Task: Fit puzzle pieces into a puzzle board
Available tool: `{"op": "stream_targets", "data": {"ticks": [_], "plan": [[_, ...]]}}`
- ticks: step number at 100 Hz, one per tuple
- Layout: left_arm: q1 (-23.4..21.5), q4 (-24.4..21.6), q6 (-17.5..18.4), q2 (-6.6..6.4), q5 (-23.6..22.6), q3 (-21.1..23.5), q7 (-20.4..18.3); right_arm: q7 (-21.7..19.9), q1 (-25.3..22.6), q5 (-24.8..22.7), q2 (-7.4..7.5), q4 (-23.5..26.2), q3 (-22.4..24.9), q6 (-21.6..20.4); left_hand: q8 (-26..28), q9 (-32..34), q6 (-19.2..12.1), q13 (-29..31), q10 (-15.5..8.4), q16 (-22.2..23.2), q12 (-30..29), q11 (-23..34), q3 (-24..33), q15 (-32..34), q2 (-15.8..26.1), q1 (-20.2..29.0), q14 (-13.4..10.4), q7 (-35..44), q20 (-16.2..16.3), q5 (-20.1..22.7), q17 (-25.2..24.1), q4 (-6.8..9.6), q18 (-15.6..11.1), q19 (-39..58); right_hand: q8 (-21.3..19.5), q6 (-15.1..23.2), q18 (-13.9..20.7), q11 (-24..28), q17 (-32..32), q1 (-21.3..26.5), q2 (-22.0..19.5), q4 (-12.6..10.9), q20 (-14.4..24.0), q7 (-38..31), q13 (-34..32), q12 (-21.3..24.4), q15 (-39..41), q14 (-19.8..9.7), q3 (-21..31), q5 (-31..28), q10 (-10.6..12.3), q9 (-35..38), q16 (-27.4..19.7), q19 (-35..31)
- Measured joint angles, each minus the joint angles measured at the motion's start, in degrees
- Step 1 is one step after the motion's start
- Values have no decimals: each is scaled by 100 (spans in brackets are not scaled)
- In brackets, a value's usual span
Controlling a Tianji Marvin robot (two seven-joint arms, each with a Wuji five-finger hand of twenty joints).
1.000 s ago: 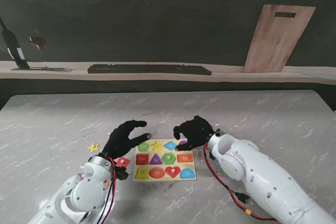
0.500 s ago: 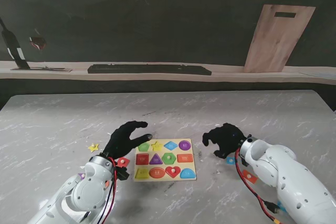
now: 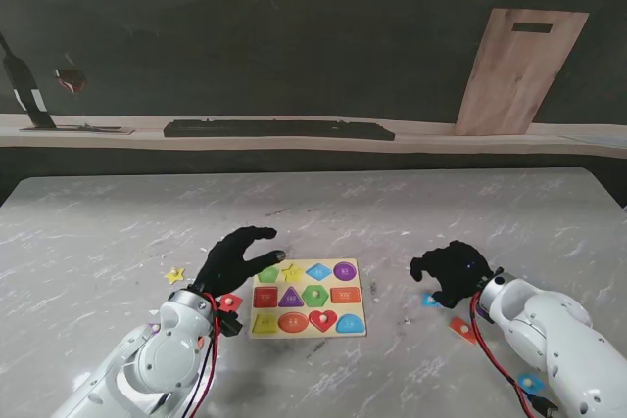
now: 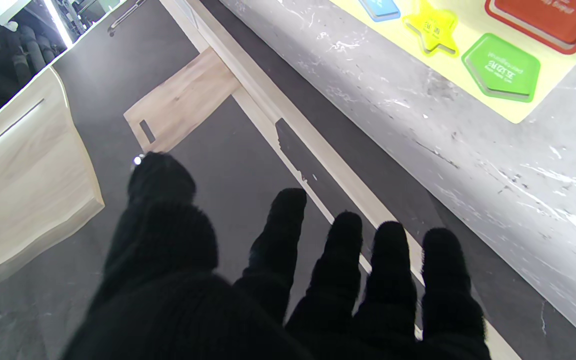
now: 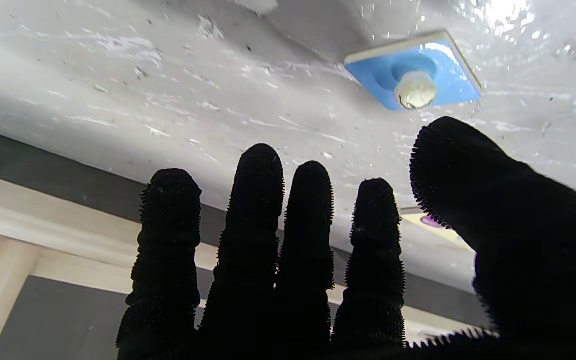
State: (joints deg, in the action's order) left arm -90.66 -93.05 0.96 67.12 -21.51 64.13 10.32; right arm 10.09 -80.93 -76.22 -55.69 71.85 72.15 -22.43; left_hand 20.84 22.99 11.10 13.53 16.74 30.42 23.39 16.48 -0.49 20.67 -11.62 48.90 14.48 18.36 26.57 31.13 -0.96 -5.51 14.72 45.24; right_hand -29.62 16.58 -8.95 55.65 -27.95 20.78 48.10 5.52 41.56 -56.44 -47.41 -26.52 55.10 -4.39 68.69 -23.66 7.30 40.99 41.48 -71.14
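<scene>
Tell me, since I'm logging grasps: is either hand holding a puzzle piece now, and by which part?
Neither. The left hand and right hand are both open; a blue piece lies untouched on the table.

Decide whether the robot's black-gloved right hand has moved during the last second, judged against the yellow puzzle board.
Yes. The black-gloved right hand has moved to the robot's right, off the yellow puzzle board, and now hangs open over bare table.

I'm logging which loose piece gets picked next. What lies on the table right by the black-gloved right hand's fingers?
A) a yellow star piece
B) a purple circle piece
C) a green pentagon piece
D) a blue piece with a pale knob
D: the right wrist view shows a blue puzzle piece with a pale knob on the grey marble table just past the open black-gloved right hand.
</scene>
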Motion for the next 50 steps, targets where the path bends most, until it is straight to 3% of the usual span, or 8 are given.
{"op": "stream_targets", "data": {"ticks": [30,43,50], "plan": [[8,16,2,1,-7,-9,17,175,-49,12,37,-171,15,-7,0,0,0,0,0,0,0,0,0,0,0,0,1,-65,0,-34,0,0,0,-2,2,267,71,14,-106,0,-13,1,7,-167,-241,-1,64,-74,57,-308,148,250,45,-1],[11,18,2,1,-7,-14,17,242,-56,30,42,-236,-7,-7,0,0,0,0,0,0,0,0,0,0,0,0,1,-66,0,-34,0,0,0,-3,18,350,72,13,-158,0,-22,474,9,-192,-297,85,65,-75,58,-447,196,415,45,-1],[13,19,0,1,-6,-18,16,275,-49,71,45,-284,-46,3,0,0,0,0,0,0,0,0,0,0,0,0,1,-66,0,-34,0,0,0,-3,305,410,72,12,-174,0,-22,611,9,-306,-382,145,67,-75,58,-450,207,533,45,-1]]}}
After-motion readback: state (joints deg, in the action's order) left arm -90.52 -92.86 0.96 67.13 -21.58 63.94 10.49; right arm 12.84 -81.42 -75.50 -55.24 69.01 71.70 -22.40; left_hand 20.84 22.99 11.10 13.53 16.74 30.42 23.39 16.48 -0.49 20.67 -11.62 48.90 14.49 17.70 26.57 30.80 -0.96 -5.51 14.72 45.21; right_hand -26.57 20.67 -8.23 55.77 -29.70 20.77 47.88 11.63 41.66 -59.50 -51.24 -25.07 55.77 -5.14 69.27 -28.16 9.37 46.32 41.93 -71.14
